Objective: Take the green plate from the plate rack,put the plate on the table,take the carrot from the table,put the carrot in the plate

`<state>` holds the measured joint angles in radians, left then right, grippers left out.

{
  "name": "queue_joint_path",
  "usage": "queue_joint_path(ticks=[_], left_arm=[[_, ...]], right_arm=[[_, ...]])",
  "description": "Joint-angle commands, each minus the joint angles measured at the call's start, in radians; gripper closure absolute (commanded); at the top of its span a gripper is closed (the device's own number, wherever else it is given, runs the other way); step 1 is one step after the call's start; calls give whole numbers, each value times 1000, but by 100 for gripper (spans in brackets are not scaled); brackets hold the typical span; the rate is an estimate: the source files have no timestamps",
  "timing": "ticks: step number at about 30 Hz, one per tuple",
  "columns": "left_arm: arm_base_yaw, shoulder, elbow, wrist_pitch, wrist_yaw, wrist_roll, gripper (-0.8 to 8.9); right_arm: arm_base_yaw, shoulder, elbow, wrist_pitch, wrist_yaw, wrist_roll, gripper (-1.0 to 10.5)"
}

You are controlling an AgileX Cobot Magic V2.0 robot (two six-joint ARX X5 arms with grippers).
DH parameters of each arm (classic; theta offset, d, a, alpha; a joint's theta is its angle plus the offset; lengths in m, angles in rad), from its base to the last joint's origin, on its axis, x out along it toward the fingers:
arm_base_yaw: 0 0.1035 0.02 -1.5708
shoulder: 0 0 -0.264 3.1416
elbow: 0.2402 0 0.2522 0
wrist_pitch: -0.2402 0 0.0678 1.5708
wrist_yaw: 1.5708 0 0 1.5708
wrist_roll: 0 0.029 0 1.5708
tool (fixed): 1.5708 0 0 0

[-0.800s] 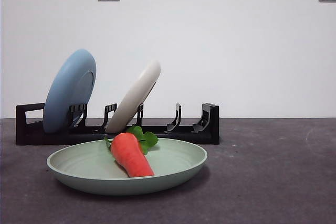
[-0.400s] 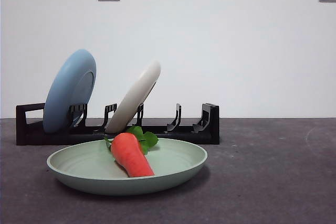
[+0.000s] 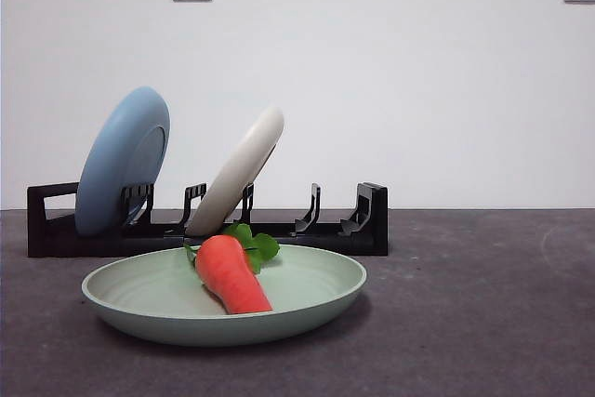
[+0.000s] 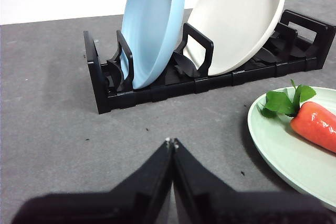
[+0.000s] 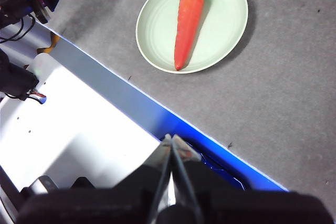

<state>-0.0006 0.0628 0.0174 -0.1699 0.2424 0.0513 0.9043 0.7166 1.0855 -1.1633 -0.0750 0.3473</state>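
The green plate (image 3: pixel 307 290) lies flat on the dark grey table (image 3: pixel 483 323), in front of the black plate rack (image 3: pixel 367 230). The carrot (image 3: pixel 231 273) lies in the plate, its leaves toward the rack. Plate (image 5: pixel 220 24) and carrot (image 5: pixel 186 22) also show from above in the right wrist view, and at the edge of the left wrist view (image 4: pixel 286 145). My left gripper (image 4: pixel 171 142) is shut and empty, low over the table near the rack's loop end. My right gripper (image 5: pixel 171 139) is shut and empty, high over the table's edge, far from the plate.
A light blue plate (image 3: pixel 121 160) and a cream-white plate (image 3: pixel 240 169) lean in the rack's slots. A white and blue base (image 5: pixel 79 119) lies beyond the table's edge in the right wrist view, with cables (image 5: pixel 16 3) at its corner. Neither arm shows in the front view.
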Motion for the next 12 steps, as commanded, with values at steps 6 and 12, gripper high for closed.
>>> queue_joint_path(ticks=[6,12], left_arm=[[3,-5,-14,3,-4,-6,816],[3,-5,-14,3,-4,-6,816]], right_arm=[[3,-2,-2,3,3,-5,945],[2,-2,-2,10,10,-34,946]])
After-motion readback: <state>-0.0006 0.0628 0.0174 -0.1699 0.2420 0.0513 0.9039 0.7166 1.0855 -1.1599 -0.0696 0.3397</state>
